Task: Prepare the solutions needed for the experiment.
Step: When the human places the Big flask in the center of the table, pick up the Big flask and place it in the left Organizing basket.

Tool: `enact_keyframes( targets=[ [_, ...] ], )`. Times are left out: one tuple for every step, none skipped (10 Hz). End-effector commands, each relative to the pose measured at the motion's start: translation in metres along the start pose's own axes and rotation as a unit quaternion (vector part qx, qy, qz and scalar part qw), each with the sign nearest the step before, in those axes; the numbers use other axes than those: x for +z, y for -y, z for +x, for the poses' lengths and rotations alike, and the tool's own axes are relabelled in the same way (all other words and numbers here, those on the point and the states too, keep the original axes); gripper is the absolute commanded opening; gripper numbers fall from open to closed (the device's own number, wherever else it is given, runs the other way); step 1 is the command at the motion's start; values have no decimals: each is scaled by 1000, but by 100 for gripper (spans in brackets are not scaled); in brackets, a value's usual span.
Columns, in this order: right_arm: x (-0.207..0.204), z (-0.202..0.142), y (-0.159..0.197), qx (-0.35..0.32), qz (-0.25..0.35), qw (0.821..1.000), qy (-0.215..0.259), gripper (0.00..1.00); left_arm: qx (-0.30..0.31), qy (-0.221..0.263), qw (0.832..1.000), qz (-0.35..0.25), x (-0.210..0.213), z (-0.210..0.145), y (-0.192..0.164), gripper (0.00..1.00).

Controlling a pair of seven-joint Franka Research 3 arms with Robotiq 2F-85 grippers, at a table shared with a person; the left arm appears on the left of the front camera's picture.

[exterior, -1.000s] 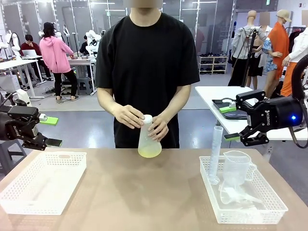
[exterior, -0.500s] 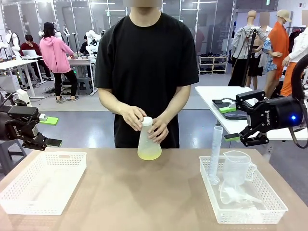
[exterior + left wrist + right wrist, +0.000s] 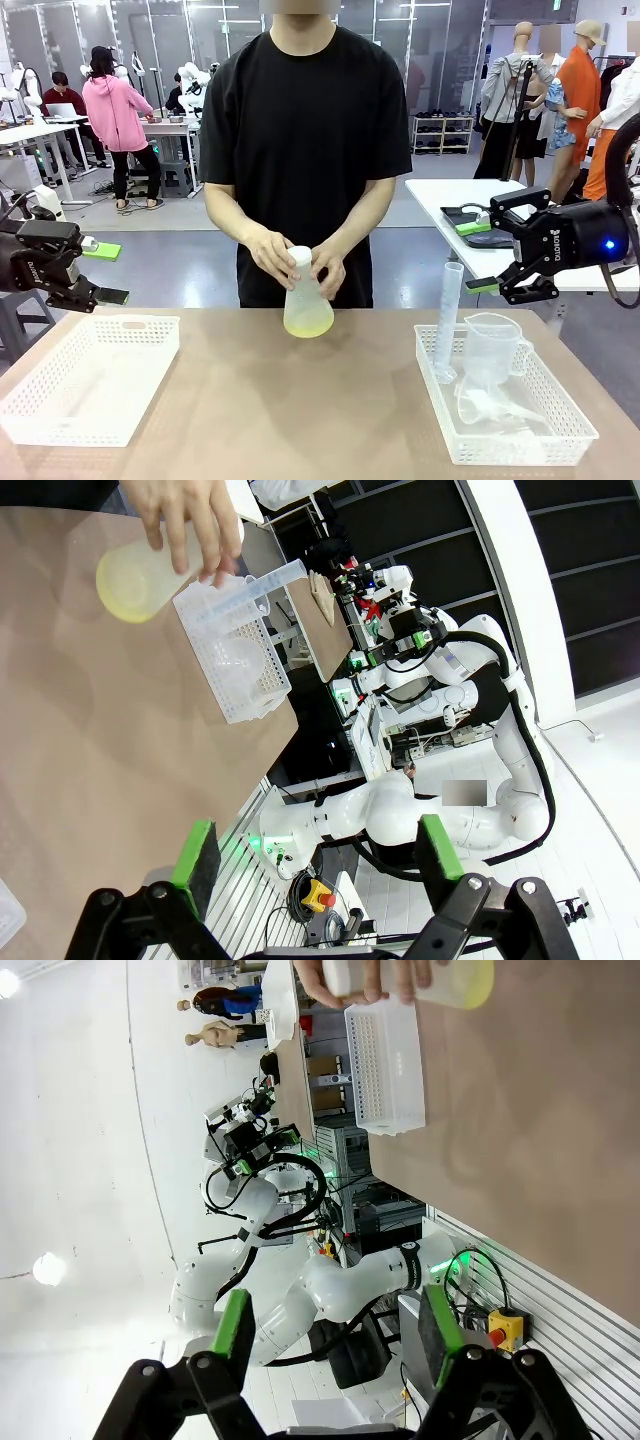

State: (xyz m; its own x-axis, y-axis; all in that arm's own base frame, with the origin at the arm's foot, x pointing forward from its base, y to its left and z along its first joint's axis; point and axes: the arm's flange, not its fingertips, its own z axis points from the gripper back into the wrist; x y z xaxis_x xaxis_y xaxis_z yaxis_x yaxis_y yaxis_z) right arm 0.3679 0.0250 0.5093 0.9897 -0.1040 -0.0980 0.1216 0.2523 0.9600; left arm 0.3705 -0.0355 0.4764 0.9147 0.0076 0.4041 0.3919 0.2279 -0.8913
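The flask [image 3: 306, 298] with its shallow yellow liquid [image 3: 308, 323] is at the table's far middle, held in the person's hands [image 3: 268, 250]. The left gripper [image 3: 105, 272] and right gripper [image 3: 480, 256] hang at the sides, jaws apart and empty. A hasty reach from the right could topple the tall cylinder [image 3: 447, 320].

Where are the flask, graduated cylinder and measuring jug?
flask [image 3: 306, 308]: front view, frosted body below the neck.
graduated cylinder [image 3: 449, 320]: front view, middle of the tube.
measuring jug [image 3: 488, 352]: front view, clear side wall.
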Motion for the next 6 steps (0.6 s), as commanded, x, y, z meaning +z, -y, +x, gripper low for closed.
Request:
enact_keyframes(
  targets=[
    [0,-1,-2,2,5,1000,0,83,-4,8,1000,-14,-2,2,1,100],
    [0,-1,-2,2,5,1000,0,83,-4,8,1000,-14,-2,2,1,100],
    [0,-1,-2,2,5,1000,0,83,-4,8,1000,-14,-2,2,1,100],
    [0,-1,-2,2,5,1000,0,83,-4,8,1000,-14,-2,2,1,100],
    [0,-1,-2,2,5,1000,0,83,-4,8,1000,-14,-2,2,1,100],
    [0,-1,-2,2,5,1000,0,83,-4,8,1000,-14,-2,2,1,100]
  ],
)
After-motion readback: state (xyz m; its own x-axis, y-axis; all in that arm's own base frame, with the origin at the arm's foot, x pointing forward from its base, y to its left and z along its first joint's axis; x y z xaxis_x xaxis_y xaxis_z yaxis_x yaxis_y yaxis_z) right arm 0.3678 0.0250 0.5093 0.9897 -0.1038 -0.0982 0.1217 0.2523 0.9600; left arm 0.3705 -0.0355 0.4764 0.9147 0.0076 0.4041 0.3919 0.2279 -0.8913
